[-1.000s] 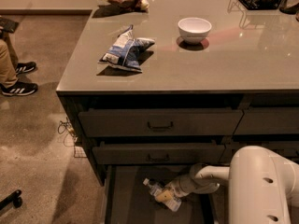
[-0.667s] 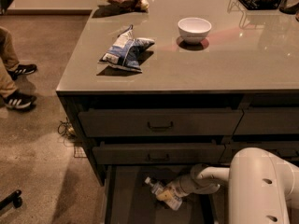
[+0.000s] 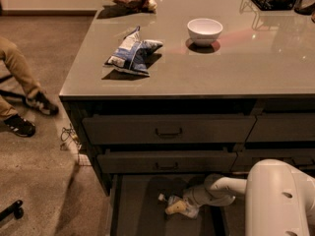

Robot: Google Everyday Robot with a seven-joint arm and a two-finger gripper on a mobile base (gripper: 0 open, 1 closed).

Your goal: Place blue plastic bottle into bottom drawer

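Your gripper (image 3: 177, 207) is resting low inside the open bottom drawer (image 3: 138, 211), touching the blue plastic bottle (image 3: 170, 200) lying there; whether it is gripping, you cannot tell.

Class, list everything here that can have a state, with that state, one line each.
bottom drawer, pulled open
middle drawer, shut
top drawer, shut
blue plastic bottle, capped, lying inside the bottom drawer
gripper, down in the bottom drawer at the blue plastic bottle
white bowl, upright
snack bag, lying on the counter
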